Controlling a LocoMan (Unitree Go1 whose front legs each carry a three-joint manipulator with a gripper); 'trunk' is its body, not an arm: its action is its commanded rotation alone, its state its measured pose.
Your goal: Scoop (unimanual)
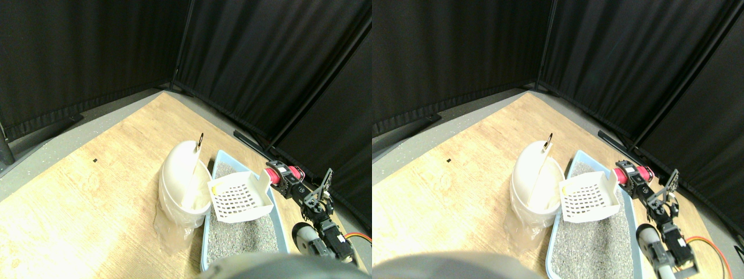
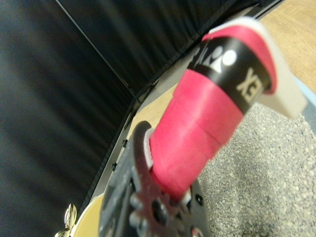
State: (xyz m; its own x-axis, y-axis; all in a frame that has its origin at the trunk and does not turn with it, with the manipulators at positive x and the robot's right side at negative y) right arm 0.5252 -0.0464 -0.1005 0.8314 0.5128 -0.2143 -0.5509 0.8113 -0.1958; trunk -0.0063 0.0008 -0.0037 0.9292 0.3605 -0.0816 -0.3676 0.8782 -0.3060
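The scoop (image 1: 241, 197) is held by its red handle (image 1: 278, 173) in the clenched right gripper (image 1: 289, 181), its basket stretching straight ahead of the jaws, over the litter tray (image 1: 216, 174) toward the bin (image 1: 181, 180).

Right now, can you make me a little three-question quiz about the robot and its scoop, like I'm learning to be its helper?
1. True or false: the scoop is buried deep in the litter.
2. What stands just left of the tray? A) a white bin B) a blue bucket C) a red box
3. Fill in: the tape around the scoop's handle is ____.

Key
1. False. It is raised above the litter, beside the bin, with the handle at the right pincer.
2. A. The bin is white, with a clear bag liner.
3. Red.
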